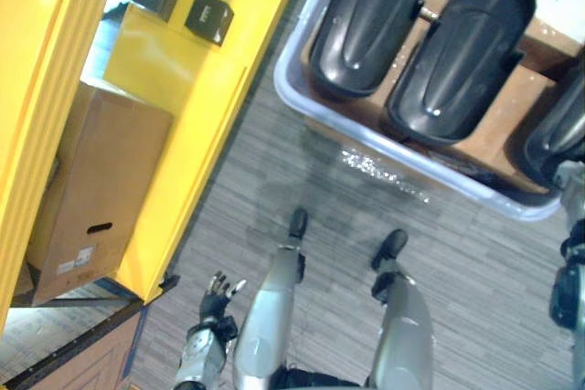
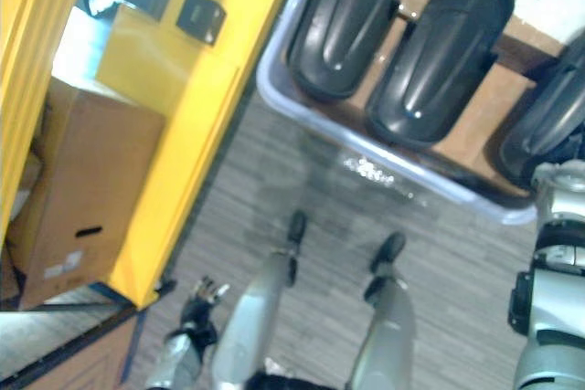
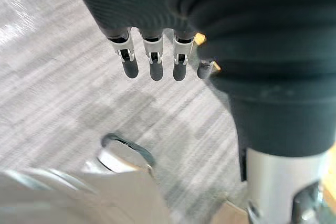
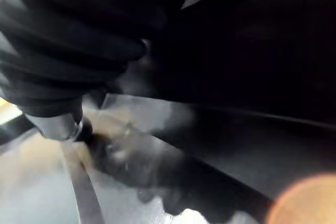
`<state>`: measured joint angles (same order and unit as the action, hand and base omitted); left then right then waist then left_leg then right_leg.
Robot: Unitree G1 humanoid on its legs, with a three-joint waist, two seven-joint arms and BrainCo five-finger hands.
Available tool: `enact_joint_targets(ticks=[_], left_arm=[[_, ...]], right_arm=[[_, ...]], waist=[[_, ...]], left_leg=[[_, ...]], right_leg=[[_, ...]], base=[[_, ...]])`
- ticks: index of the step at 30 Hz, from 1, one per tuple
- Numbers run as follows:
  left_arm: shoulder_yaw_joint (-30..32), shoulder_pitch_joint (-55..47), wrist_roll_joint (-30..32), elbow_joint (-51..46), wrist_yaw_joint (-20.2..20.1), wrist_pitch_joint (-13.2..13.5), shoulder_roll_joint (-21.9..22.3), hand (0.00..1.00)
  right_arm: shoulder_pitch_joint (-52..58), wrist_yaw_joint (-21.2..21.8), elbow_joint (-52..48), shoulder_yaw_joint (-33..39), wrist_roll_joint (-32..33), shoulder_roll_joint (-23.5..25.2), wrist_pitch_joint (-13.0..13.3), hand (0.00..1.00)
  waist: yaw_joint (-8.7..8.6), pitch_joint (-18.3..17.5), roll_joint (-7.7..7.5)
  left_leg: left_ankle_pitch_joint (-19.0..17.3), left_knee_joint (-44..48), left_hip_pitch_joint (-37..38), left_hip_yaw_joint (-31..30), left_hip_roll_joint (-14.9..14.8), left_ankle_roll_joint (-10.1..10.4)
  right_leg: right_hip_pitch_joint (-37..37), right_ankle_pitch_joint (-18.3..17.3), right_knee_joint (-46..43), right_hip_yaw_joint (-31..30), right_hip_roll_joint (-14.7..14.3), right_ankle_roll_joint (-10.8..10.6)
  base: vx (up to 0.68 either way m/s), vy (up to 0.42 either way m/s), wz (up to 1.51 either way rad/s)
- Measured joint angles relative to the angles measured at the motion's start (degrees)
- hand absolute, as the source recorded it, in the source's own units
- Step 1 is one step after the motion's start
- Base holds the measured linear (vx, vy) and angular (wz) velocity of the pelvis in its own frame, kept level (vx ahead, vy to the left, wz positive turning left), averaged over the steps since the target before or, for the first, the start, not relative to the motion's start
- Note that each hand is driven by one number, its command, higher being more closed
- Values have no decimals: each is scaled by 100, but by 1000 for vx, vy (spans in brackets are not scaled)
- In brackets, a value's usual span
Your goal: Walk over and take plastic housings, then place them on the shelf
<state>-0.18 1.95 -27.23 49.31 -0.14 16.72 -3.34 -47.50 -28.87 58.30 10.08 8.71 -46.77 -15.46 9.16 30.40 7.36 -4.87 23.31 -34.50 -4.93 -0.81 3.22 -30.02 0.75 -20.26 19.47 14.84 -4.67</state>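
Three black plastic housings lie side by side on brown cardboard in a pale grey bin (image 1: pixel 291 79): the left one (image 1: pixel 370 15), the middle one (image 1: pixel 466 52) and the right one (image 1: pixel 559 130). My right arm (image 2: pixel 548 226) comes up along the right edge to the bin's near right corner, by the right housing. In the right wrist view, my right hand (image 4: pixel 68 40) is pressed close against a black housing surface (image 4: pixel 252 51). My left hand (image 1: pixel 219 297) hangs low at the lower left over the floor, open and holding nothing, its fingers (image 3: pixel 152 61) straight.
A yellow shelf unit (image 1: pixel 196 134) stands to the left with a cardboard box (image 1: pixel 91 189) and two small black boxes (image 1: pixel 208 17) on the same board. Grey striped carpet (image 1: pixel 302 171) lies between shelf and bin.
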Motion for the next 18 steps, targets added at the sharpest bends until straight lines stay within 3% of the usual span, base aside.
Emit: enact_joint_targets(ticks=[6,10,13,18], left_arm=[[-12,26,-167,-284,24,216,197,0],[23,0,-224,-569,267,373,180,0],[185,-13,-329,-1263,443,442,112,0],[492,-355,-381,-2773,611,318,-418,0]], right_arm=[[127,-121,-204,-13,-285,117,4,100],[451,-265,-414,-14,-282,427,-5,100],[730,-540,-715,-2,-293,645,-2,100],[1297,-793,-1230,421,-450,841,63,100]], waist=[[-2,-4,-15],[-42,-26,-116],[-61,-54,-275],[-199,-138,-701]], left_leg=[[0,21,82,75,-31,0],[-2,-25,359,84,-45,3],[19,-189,614,86,-52,28],[254,-958,1567,86,-49,58]], right_leg=[[35,-13,-67,-57,-11,6],[309,-37,-54,-47,-19,13],[555,-57,48,-39,-42,2],[1437,62,673,89,-112,-67]], base=[[5,1,-4],[0,0,0],[0,0,0],[44,-3,4]])
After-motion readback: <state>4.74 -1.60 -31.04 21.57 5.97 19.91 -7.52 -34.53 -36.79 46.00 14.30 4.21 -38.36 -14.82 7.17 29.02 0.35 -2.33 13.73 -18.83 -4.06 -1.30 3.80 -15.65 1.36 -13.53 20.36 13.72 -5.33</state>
